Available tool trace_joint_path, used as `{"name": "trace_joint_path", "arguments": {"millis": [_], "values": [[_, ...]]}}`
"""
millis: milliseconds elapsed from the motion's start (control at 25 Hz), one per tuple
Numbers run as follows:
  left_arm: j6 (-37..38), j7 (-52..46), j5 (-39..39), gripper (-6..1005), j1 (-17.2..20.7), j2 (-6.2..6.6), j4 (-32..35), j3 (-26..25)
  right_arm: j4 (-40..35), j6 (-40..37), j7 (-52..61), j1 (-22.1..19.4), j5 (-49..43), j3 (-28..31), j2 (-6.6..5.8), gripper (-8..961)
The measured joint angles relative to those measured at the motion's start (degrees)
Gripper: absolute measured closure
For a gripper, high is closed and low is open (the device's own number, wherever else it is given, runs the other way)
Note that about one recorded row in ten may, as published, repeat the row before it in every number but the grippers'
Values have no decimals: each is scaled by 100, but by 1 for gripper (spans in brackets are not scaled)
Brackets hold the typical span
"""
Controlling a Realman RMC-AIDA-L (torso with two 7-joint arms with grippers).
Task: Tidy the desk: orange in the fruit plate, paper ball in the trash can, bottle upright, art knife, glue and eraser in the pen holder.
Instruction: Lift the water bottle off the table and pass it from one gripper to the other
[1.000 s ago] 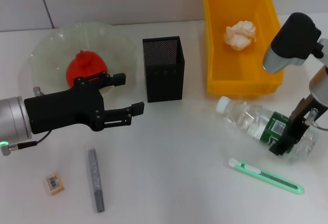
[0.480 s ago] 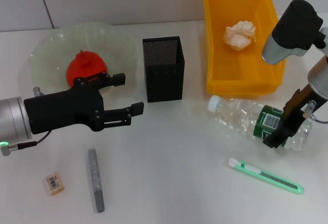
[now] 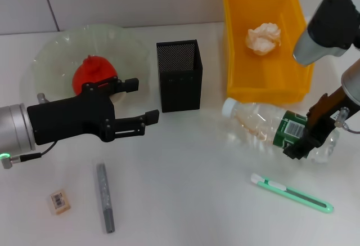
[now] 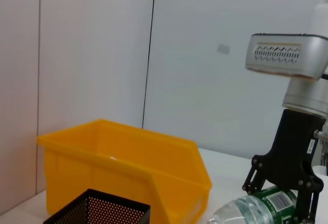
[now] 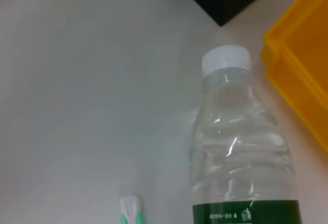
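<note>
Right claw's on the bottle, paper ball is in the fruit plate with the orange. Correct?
Not quite. The head view shows the paper ball in the yellow trash can, not the fruit plate. The right claw does grip the bottle.

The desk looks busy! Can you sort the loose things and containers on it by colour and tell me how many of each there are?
Orange or red: 1, the orange
Yellow: 1, the bin
Black: 1, the pen holder
White: 1, the paper ball
Clear or pale green: 2, the bottle and the fruit plate
Green: 1, the art knife
Grey: 1, the glue stick
Tan: 1, the eraser
Total: 9
</note>
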Motion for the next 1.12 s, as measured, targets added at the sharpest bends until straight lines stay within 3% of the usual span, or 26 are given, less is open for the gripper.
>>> {"name": "trace_joint_path", "arguments": {"millis": [560,840,1120], "values": [[0,0,-32,185,14,0,0,-45,-1322,152,-223,-1015,931,76,14,186],[0,-4,-32,186,23,0,0,-54,-1532,446,-566,-1420,1547,402,21,186],[0,-15,-31,187,26,0,0,-62,-1540,857,-1355,-1929,2786,890,27,186]]}}
